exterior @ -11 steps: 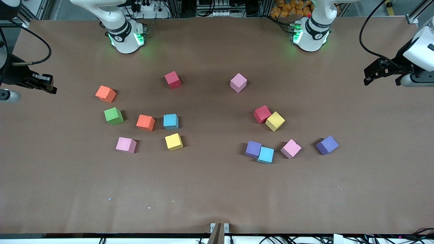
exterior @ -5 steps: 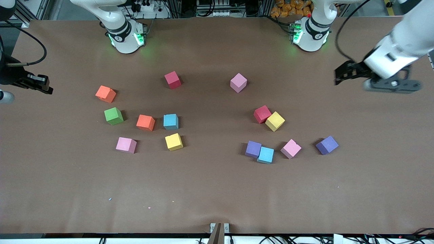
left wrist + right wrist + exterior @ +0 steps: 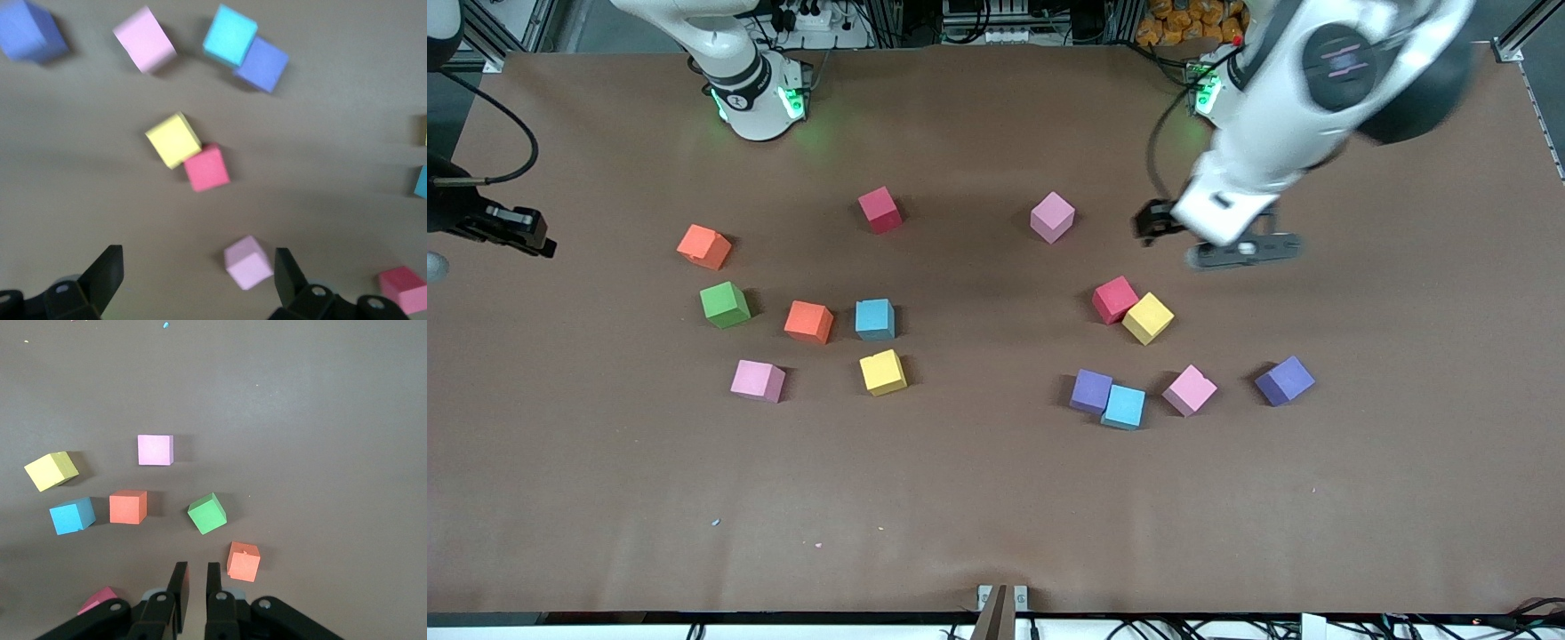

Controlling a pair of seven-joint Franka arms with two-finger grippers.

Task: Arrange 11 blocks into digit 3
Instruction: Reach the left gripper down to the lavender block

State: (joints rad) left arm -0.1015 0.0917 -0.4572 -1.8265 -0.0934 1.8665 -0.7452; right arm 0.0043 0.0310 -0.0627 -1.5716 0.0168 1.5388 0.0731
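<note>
Scattered across the tabletop (image 3: 996, 498), the blocks (image 3: 1147, 317) are seen unarranged — left gripper (image 3: 1154, 220) held above them, fingers (image 3: 103, 275) wide, empty; right gripper (image 3: 193, 587) waits at the edge, slightly open.

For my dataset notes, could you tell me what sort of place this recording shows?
Most likely a robotics lab: two white robot arms, their bases bolted along a brown paper-covered table scattered with small matte foam cubes, with cables and aluminium framing along its edge.
</note>
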